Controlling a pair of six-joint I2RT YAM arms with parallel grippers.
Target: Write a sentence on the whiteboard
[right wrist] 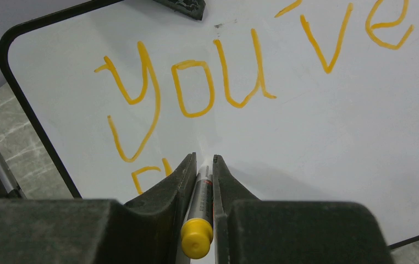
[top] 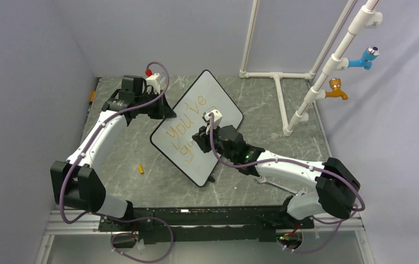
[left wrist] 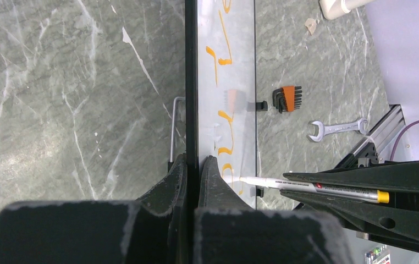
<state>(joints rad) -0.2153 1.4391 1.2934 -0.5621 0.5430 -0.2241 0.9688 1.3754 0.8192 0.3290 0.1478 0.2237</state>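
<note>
The whiteboard (top: 214,99) stands tilted in the middle of the table. The sentence (top: 188,120) on it reads "You've" in orange, with the start of a second line below. My left gripper (top: 166,113) is shut on the board's upper left rim; in the left wrist view its jaws (left wrist: 196,165) clamp the black edge. My right gripper (top: 199,137) is shut on a white marker (right wrist: 198,217) with a yellow end. The marker tip touches the board (right wrist: 317,126) under "You've" (right wrist: 196,82). The marker (left wrist: 306,186) also shows in the left wrist view, tip on the board (left wrist: 235,66).
A small yellow marker cap (top: 140,169) lies on the table left of the board. A white pipe frame (top: 284,77) with a blue tap (top: 365,57) and an orange tap (top: 336,88) stands at the back right. A hex key set (left wrist: 287,99) and a wrench (left wrist: 336,128) lie to the right of the board.
</note>
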